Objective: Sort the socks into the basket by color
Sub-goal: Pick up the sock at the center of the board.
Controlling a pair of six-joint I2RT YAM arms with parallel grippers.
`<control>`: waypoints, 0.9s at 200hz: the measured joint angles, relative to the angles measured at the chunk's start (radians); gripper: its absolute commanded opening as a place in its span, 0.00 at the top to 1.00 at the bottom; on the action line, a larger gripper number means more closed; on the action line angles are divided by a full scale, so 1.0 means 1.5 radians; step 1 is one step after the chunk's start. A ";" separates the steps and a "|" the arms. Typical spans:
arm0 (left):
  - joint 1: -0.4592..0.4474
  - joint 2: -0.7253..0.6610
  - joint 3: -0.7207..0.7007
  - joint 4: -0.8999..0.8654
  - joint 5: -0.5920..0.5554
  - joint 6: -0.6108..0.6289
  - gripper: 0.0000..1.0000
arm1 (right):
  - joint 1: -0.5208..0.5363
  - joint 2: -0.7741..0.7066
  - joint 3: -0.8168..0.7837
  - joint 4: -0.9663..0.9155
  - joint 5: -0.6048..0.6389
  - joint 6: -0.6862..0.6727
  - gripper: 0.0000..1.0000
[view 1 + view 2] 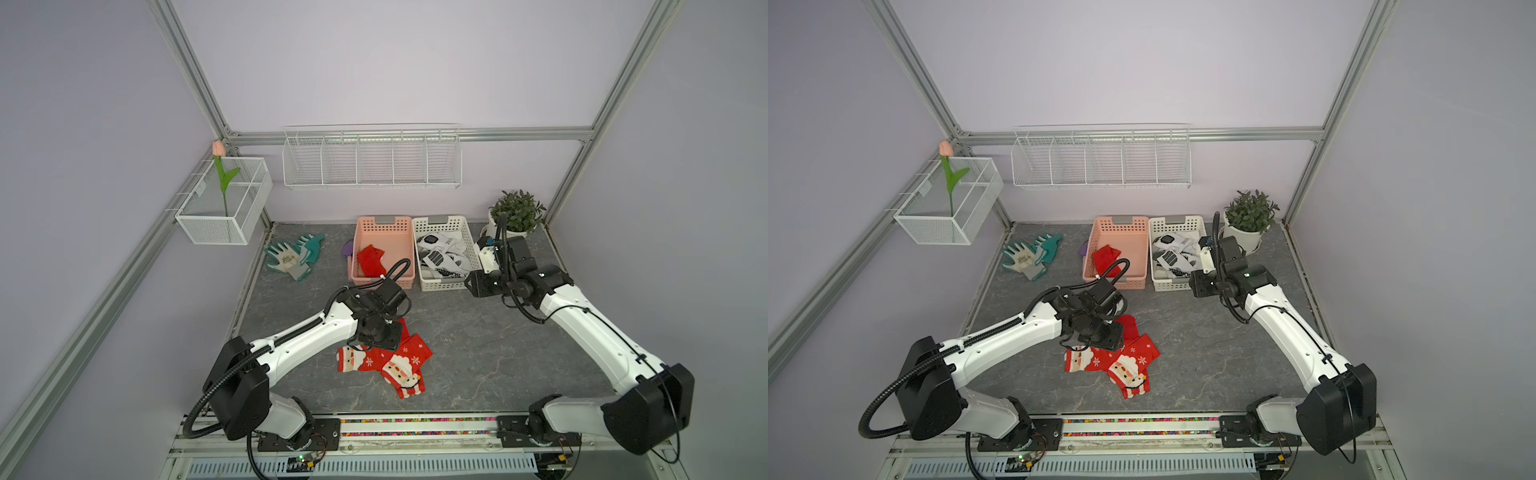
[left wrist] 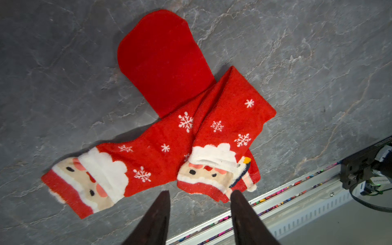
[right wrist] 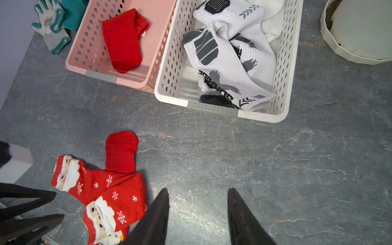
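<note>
The left hand (image 2: 199, 194) hovers over the red Santa socks (image 2: 224, 127), half parted and holding nothing. The right hand (image 3: 198, 192), likewise spread and empty, hangs near the white basket (image 3: 265, 117). The socks lie overlapped on the tabletop (image 1: 498, 353), nearer its front edge. A pinch at the overlap may lift two and shed one short of the pink basket (image 1: 359, 245). One sock runs along the front edge, cuff leftward. Another's cuff points frontward, and a plain red toe points at the baskets.

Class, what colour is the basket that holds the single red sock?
The basket is pink; the right wrist view shows it best.
</note>
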 measured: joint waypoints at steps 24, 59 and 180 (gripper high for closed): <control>-0.004 0.033 0.000 0.008 0.003 0.000 0.51 | 0.000 -0.002 -0.005 0.000 0.000 0.000 0.52; -0.004 0.078 0.001 0.014 0.008 0.001 0.53 | 0.000 -0.002 -0.006 0.000 0.000 0.003 0.52; -0.005 0.178 0.042 0.021 0.052 0.021 0.56 | 0.000 -0.005 -0.006 0.000 0.000 0.002 0.51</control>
